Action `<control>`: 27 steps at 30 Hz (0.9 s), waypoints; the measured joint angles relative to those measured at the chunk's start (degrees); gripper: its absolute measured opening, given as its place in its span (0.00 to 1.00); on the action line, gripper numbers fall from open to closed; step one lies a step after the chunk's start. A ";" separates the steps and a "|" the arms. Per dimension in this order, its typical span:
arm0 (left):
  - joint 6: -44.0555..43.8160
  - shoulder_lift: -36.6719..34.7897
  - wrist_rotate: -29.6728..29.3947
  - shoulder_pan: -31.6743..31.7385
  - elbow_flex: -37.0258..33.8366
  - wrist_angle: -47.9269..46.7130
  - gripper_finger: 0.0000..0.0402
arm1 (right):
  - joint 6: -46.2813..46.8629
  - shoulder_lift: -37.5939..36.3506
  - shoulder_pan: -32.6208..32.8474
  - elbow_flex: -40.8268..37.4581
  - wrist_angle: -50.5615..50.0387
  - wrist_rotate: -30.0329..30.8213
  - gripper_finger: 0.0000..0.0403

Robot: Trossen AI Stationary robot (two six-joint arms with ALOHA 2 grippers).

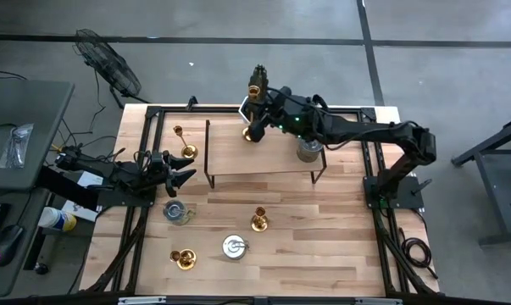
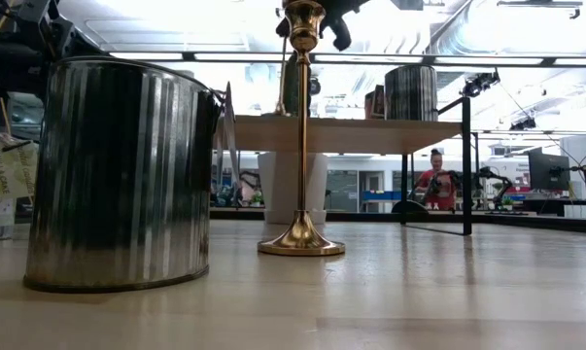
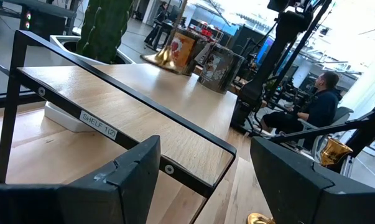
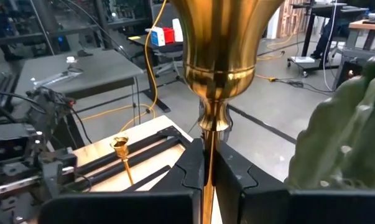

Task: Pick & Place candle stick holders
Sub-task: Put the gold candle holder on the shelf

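2 arms work a wooden table (image 1: 323, 229) in a concrete-floored workshop.

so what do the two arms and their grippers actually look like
Both arms are matt black and jointed. The right arm shows a small green light near its wrist. The left gripper has broad, angular black fingers; the right gripper has flat black fingers with stepped inner edges.

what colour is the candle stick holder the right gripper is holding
Shiny gold, like polished brass. The candle stick holder shows best in the right wrist view, its thin stem clamped in the right gripper.
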 joint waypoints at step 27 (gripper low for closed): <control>-0.02 0.00 0.00 0.00 0.02 0.00 0.61 | -8.76 18.68 -0.56 23.73 -5.17 -12.84 0.01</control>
